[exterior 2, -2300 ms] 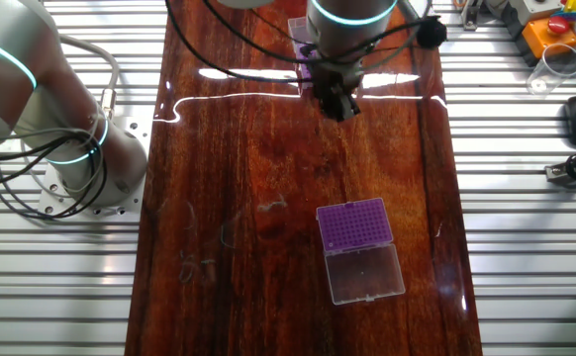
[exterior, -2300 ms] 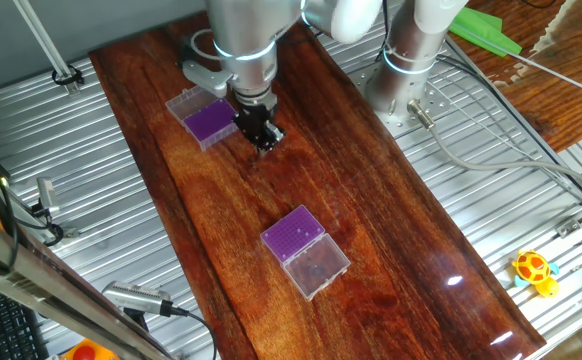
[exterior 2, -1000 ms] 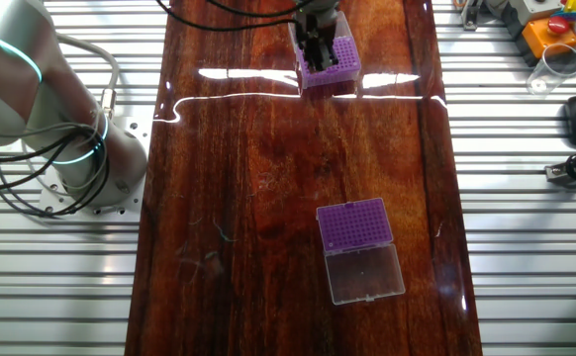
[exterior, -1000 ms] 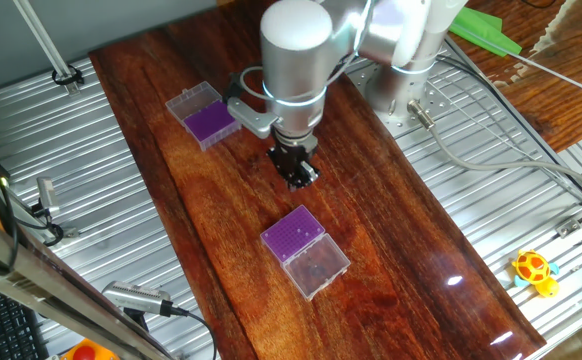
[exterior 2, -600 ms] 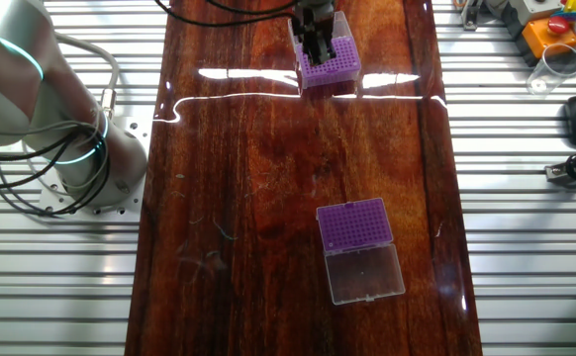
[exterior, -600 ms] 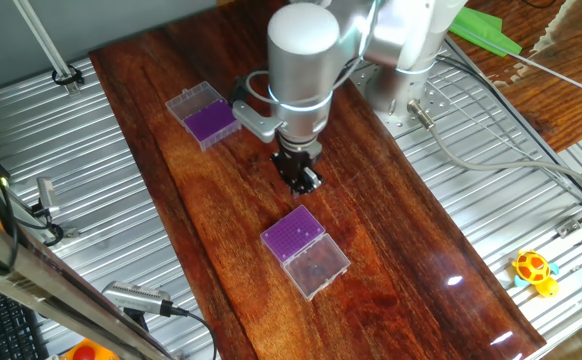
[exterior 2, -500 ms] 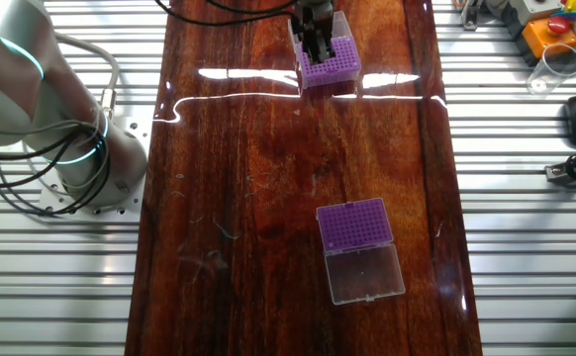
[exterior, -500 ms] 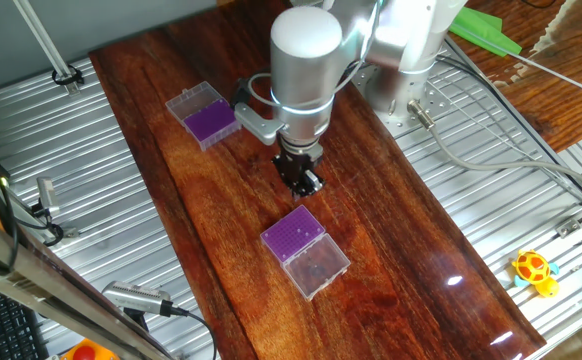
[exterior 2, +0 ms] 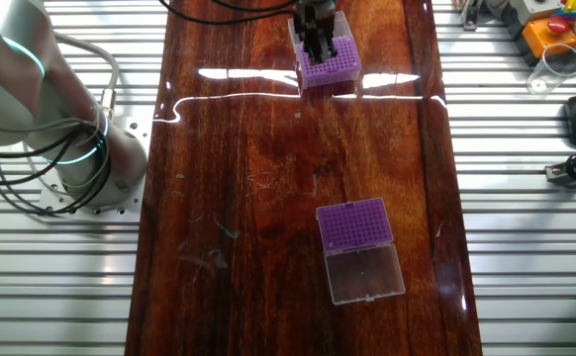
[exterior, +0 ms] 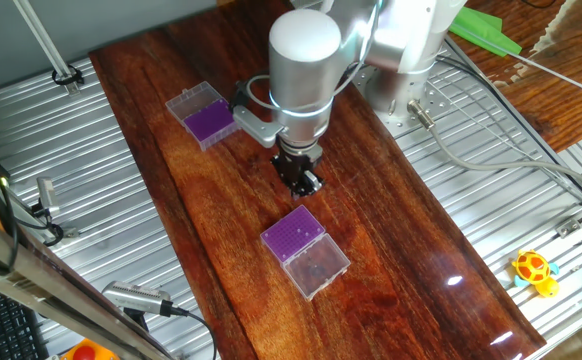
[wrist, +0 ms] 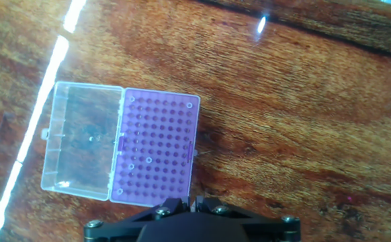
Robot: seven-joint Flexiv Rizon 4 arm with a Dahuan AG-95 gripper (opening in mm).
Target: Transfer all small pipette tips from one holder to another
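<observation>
Tool (exterior: 303, 184) held above centre frame, beside the purple holder (exterior: 293, 237); fingers apparently together.
Few tips are seen seated in it (wrist: 156, 148); most transfers are judged outstanding.

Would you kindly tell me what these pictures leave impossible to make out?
- Gripper, hand view: its fingertips show at the bottom edge, but whether it holds a tip is unknown.
- Near tip box, one fixed view: its holes are too small to show how many tips it holds.
- Far tip box, the other fixed view: the arm covers its left part.
</observation>
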